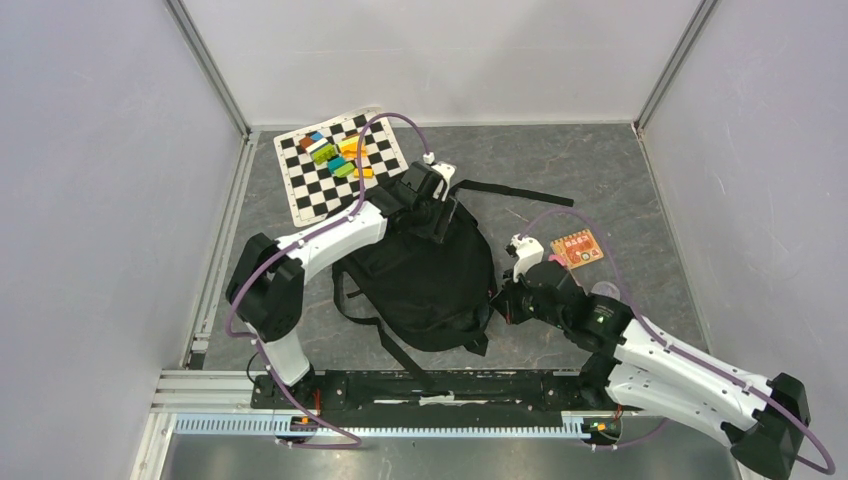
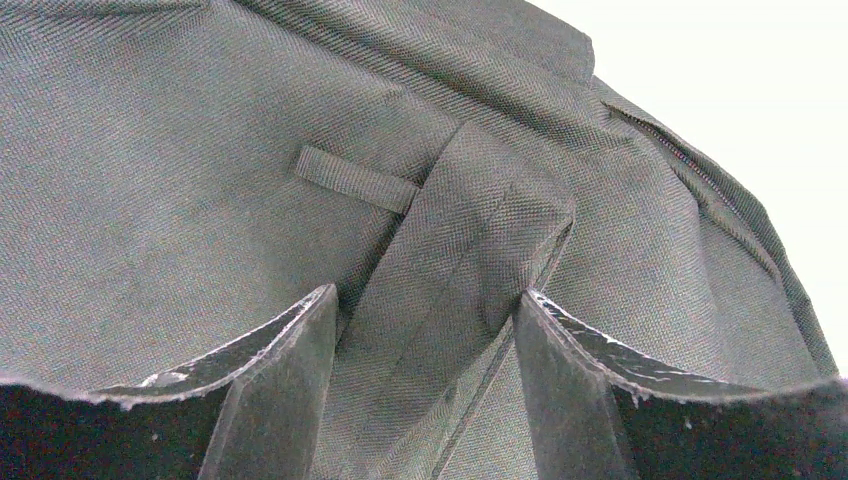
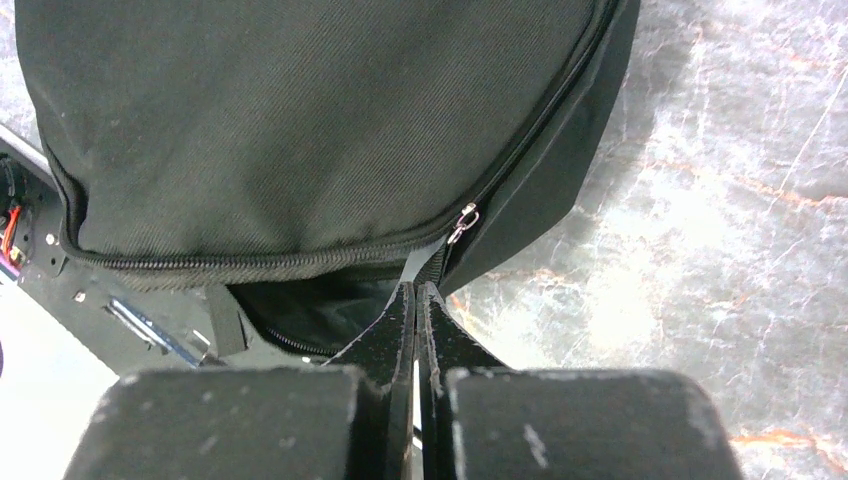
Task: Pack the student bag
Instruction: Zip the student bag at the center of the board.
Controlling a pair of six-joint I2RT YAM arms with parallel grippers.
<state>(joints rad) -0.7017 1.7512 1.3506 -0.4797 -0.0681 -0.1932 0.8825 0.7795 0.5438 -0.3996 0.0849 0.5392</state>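
The student bag (image 1: 420,275) is a big black backpack lying flat mid-table, straps trailing. My left gripper (image 1: 438,205) rests on its far end. In the left wrist view this gripper (image 2: 428,300) is open, its fingers (image 2: 300,340) standing either side of a wide webbing strap (image 2: 450,260) on the bag's fabric. My right gripper (image 1: 503,298) is at the bag's right edge. In the right wrist view it (image 3: 417,290) is shut, tips against the zipper edge just below the metal zipper pull (image 3: 463,222). A dark gap (image 3: 310,305) shows under the zipper line. Whether fabric is pinched is unclear.
A checkered mat (image 1: 310,190) with several coloured blocks (image 1: 335,155) lies at the back left. An orange card (image 1: 578,247) lies right of the bag, with a small clear round thing (image 1: 603,290) nearer me. A loose black strap (image 1: 525,193) runs toward the back right. Grey walls enclose the table.
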